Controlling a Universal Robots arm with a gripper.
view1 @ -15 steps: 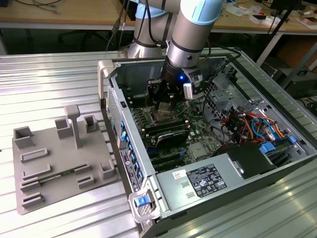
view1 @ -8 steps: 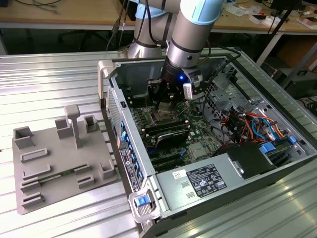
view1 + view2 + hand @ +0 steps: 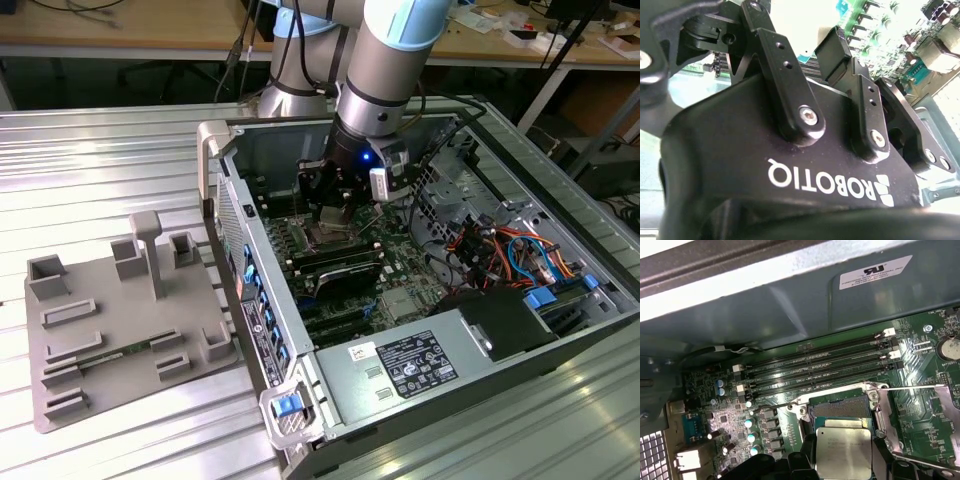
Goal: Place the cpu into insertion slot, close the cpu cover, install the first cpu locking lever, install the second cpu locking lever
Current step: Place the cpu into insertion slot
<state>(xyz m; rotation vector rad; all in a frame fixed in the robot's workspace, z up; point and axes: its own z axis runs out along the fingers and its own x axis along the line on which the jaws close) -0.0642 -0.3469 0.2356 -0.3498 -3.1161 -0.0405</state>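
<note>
While the arm reaches down into the open case (image 3: 232, 190), the gripper (image 3: 330, 212) sits over the slot (image 3: 842, 409) mid-board. It is closed narrow on the cpu (image 3: 844, 452), with dark fingers (image 3: 807, 457) against two opposite edges in the first wrist view. Cpu has its silver top up and covers part of the slot. The pinned centre is exposed on the side toward the memory slots (image 3: 815, 372). Can't tell if the cpu is seated. A grey tray (image 3: 110, 320) lies on the surface (image 3: 120, 150) at the exterior view's left, apart from the case.
</note>
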